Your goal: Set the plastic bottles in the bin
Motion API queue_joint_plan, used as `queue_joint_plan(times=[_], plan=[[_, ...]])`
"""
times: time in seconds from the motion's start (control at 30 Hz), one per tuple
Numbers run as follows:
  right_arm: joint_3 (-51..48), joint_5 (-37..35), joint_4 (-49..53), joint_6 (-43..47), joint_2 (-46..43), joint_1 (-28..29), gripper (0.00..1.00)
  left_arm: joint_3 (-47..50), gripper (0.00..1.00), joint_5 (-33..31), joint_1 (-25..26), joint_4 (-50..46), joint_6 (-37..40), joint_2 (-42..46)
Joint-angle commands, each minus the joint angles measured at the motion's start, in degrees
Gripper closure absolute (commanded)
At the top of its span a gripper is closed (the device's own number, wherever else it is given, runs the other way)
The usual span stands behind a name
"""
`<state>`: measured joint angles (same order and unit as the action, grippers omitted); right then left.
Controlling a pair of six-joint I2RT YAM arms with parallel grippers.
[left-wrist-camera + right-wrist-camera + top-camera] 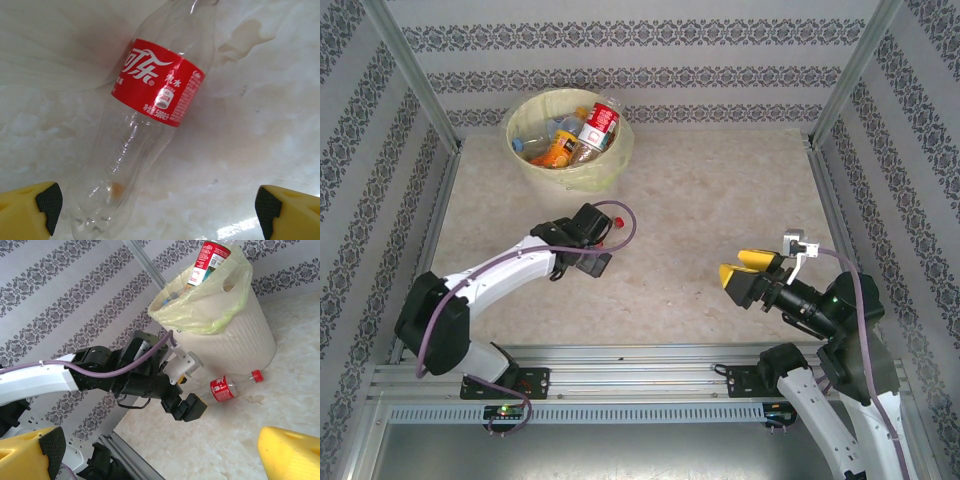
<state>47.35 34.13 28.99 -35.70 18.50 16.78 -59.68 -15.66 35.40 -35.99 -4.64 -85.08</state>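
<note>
A clear, red-labelled plastic bottle [156,92] lay on the marble worktop [265,75] near the round cream bag-lined bin [245,340], the left gripper [157,202] poised over it, jaws wide apart, apparently to straddle it; the right gripper [741,272], likewise apart, sat farther off.

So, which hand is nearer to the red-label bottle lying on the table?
Left. The left hand is directly above the bottle; the right hand is far off to its right.
</note>
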Motion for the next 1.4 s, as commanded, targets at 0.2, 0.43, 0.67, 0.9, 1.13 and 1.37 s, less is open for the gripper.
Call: queue_joint_plan(times=[0.2,0.43,0.67,0.9,1.13,1.37], plan=[[-1.21,0.48,-0.18,0.25,-0.57,0.74,0.02,0.0,0.0,-3.17,-3.94,3.05,3.12,-4.62],[-1.52,0.16,0.03,0.13,-1.05,0.72,0.02,-1.25,0.0,0.61,-5.99,2.64,3.85,-8.35],[-1.73,-0.04,0.36,0.08,-1.44,0.8,0.02,-2.46,0.0,4.29,-6.31,0.68,2.42,-12.32],[-1.99,-0.32,0.36,0.04,-1.54,0.8,0.02,-2.03,0.1,8.2,-6.13,-0.92,-1.18,-12.57],[-2.53,-0.2,-0.34,-0.26,-1.6,0.8,0.02,-0.32,0.24,9.15,-5.17,-1.98,-4.33,-10.78],[-2.71,-0.12,-0.41,-0.48,-1.65,0.8,0.02,-0.62,0.39,9.9,-3.51,-2.95,-5.8,-10.73]])
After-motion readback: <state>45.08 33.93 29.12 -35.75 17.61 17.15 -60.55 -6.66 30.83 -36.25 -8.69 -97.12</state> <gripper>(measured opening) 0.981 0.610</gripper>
